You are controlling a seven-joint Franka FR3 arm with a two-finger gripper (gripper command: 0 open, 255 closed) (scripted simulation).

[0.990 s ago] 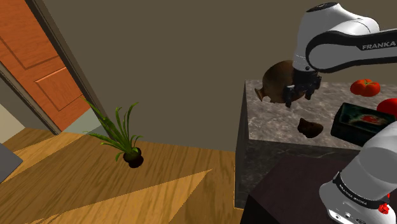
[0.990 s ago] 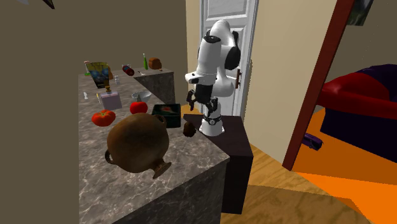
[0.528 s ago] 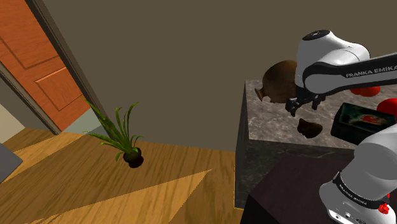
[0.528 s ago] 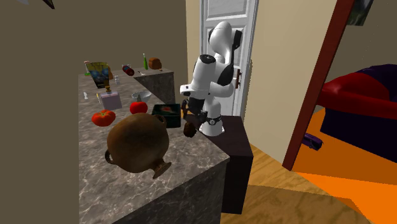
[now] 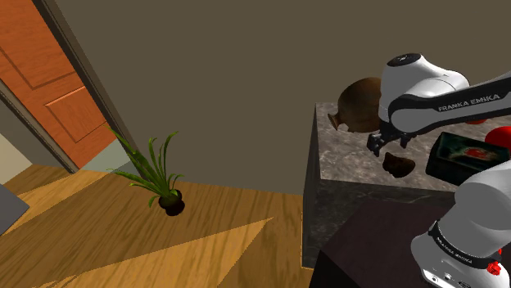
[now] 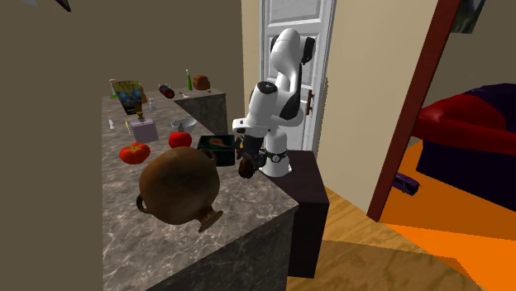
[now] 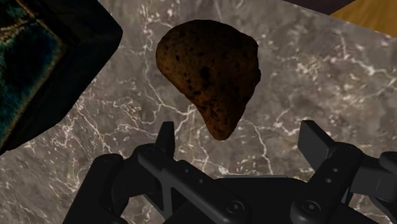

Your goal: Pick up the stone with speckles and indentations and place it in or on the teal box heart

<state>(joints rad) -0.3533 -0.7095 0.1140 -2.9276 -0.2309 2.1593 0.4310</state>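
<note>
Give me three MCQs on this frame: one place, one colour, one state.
1. Where is the stone? A) on the counter, beside the box B) inside the box C) held in the air
2. Stone's colour? A) white B) brown with dark speckles C) blue
3. The gripper is: A) shut on the stone B) shut on nothing C) open over the stone
Key: 1A, it lies on the counter next to the box; 2B, wrist view shows it; 3C, fingers stand apart, not touching it.

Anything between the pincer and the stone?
Nothing visible. The open pincer hangs just above the brown speckled stone on the marble counter; the dark teal box sits beside it.
</note>
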